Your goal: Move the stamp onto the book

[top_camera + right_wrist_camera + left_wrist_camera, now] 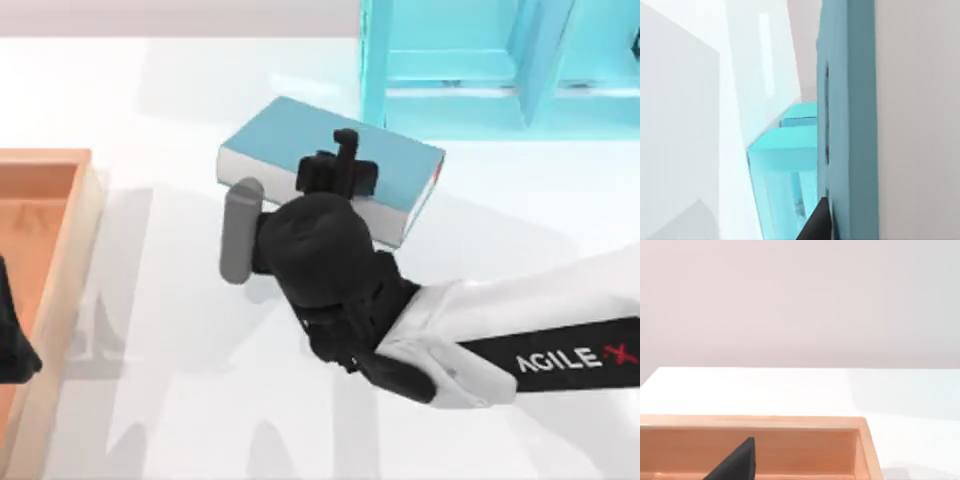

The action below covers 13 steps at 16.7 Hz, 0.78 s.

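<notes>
Right hand (343,160) over book (290,135), fingers hidden.

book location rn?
Top view: the book is held in the right gripper near table centre, just left-front of the light-blue shelf unit, with the right hand over it.

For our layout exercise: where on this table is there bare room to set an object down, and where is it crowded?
Bare: the table between wooden tray and right arm, and its right side below the shelf unit. Crowded: around the book, where the right gripper hangs.
</notes>
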### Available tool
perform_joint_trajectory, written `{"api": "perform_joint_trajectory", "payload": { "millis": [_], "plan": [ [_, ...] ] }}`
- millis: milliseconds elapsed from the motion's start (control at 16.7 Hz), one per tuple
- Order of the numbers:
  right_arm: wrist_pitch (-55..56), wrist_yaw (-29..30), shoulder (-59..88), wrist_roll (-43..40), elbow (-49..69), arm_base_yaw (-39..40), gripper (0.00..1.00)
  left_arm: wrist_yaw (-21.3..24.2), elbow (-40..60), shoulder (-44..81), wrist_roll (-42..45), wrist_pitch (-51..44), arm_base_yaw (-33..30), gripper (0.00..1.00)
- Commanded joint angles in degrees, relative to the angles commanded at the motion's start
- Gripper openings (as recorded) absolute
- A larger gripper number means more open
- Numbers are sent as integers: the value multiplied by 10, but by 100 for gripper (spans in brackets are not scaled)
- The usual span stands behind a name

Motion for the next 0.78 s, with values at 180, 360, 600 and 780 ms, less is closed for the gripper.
{"api": "perform_joint_trajectory", "payload": {
  "millis": [180,360,600,780],
  "plan": [
    [10,1,19,-64,1,15,0,0,0,0,0,0,0,100],
    [12,1,22,-76,1,18,0,0,0,0,0,0,0,100],
    [10,1,21,-72,-4,16,0,0,0,0,0,0,0,100],
    [10,5,17,-72,-5,22,0,0,0,0,0,0,0,100]
  ]
}}
